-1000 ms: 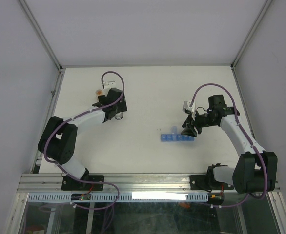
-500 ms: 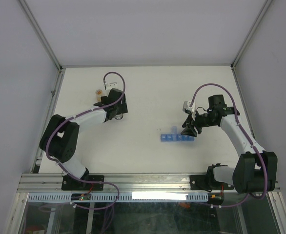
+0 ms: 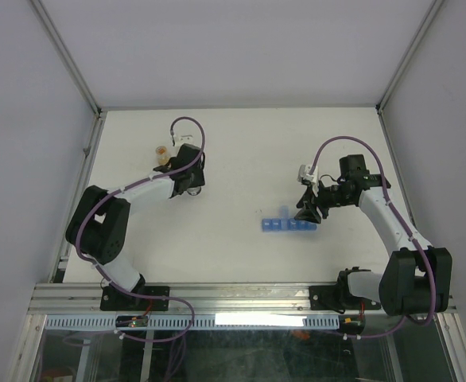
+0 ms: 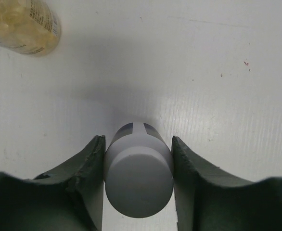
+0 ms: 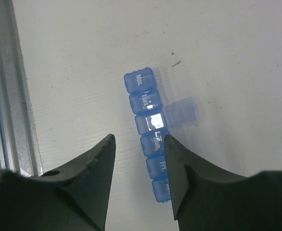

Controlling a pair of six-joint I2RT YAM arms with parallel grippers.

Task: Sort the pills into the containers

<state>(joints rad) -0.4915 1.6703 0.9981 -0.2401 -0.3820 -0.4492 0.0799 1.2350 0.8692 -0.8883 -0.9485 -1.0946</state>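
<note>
While the jaws of your left gripper (image 4: 138, 140) are pinching the small whitish round vial (image 4: 138, 180), you should be lifting it clear of the tan-filled clear bottle (image 4: 23, 24), as the spread jaws of your right gripper (image 5: 138, 140) are hovering over the narrow translucent blue plastic pill-organizer strip (image 5: 144, 101).

pill organizer (image 5: 153, 139) | translucent blue strip, day-labelled lids | flat on table (image 5: 83, 57) | third lid flipped open

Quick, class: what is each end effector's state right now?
Left end effector: closed on the white vial.
Right end effector: open, holding nothing, above the blue pill organizer.
</note>
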